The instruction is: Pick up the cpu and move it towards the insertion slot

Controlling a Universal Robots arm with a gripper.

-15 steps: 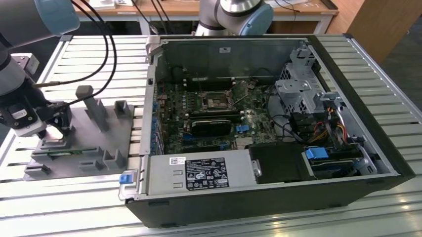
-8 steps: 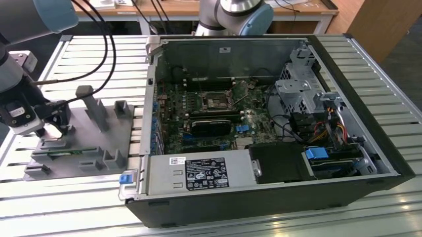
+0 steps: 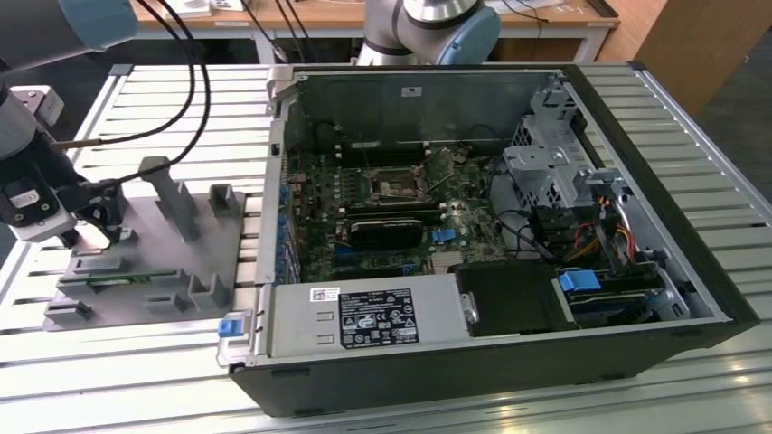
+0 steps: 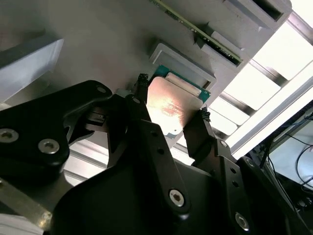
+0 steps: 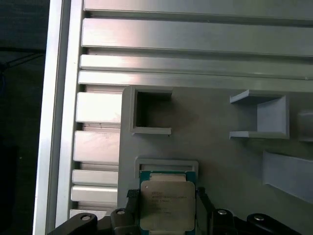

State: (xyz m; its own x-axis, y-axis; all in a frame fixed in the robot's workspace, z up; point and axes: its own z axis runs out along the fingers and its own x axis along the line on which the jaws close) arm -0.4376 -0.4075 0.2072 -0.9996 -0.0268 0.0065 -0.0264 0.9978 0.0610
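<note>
Step in hand: pick-up. The gripper (image 3: 99, 233) stands over the grey fixture (image 3: 157, 303) on the slatted surface (image 3: 157, 99), at 9 o'clock of the open computer case (image 3: 483, 371). In both wrist views its fingers (image 4: 209, 139) press two opposite edges of the cpu (image 5: 165, 205), closed on it. The chip is at its pocket in the fixture; whether it is clear of the seat cannot be told. The exterior view adds the insertion slot (image 3: 396, 186), inside the case at 3 o'clock of the gripper, well apart. Judgement: the carry calls for a level lift that clears the case wall.
</note>
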